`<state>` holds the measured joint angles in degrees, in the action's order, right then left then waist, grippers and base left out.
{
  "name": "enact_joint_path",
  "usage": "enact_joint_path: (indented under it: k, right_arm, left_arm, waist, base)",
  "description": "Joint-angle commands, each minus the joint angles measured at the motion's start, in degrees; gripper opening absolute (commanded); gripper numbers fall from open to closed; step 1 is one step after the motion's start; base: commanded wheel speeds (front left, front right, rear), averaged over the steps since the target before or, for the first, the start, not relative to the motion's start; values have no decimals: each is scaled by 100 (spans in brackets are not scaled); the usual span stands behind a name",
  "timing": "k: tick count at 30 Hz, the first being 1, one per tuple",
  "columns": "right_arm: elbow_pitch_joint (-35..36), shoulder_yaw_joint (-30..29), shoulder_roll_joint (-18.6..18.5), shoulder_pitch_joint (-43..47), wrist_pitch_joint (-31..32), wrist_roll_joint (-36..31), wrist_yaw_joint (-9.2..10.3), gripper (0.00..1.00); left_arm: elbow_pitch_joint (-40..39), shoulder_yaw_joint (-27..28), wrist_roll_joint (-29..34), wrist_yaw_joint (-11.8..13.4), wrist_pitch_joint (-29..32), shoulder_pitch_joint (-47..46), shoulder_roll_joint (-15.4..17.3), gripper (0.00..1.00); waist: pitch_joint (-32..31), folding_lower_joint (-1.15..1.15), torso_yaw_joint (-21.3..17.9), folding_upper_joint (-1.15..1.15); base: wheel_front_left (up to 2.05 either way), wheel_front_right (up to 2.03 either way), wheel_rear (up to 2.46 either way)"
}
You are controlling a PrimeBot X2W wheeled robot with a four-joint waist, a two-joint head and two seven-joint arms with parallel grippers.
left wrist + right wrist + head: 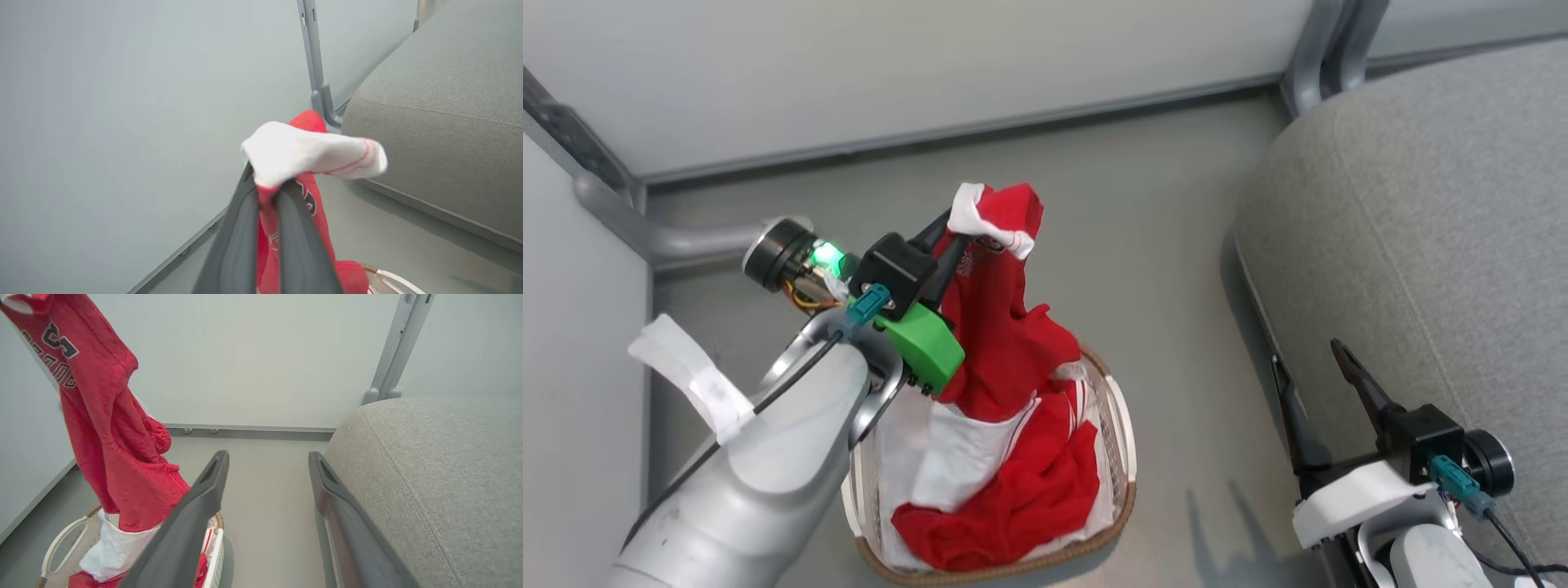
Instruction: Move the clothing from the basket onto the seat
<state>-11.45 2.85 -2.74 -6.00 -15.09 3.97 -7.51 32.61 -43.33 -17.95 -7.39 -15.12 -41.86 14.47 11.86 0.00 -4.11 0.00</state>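
My left gripper (956,233) is shut on red clothing (1001,327) near its white cuff (980,216) and holds it lifted above the basket (1123,457). The garment hangs down with its lower end still in the basket, where more red and white cloth (1013,498) lies. In the left wrist view the fingers (245,228) pinch red fabric (265,220) under the white cuff (310,153). My right gripper (1311,359) stands open and empty by the front edge of the grey seat (1437,229). The right wrist view has its fingers (208,490) apart between the hanging clothing (106,433) and the seat (441,465).
Pale wall panels with grey metal posts (1311,57) close off the back and left. Grey floor (1160,245) lies between the basket and the seat. The basket's white handle (61,543) sits low at the left of the right wrist view.
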Motion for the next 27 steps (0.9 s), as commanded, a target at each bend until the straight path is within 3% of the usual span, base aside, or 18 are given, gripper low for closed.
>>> enact_joint_path:
  k: [1,16,27]
  right_arm:
    - [-10,-21,-25,130,-12,29,4,100]
    - [70,357,-25,-122,-12,-5,4,100]
    - [-104,1524,-24,-1008,-11,-130,4,100]
  left_arm:
    - [-48,-47,-61,-16,-6,-165,46,0]
    - [28,-643,-374,-17,20,-1557,174,0]
    - [-79,-1113,-524,-16,-3,-1968,38,0]
  waist:
    - [-764,0,105,0]
    - [-1136,0,-42,0]
    - [-1175,0,115,0]
  base:
    - [0,0,0]
    - [0,0,0]
    - [0,0,0]
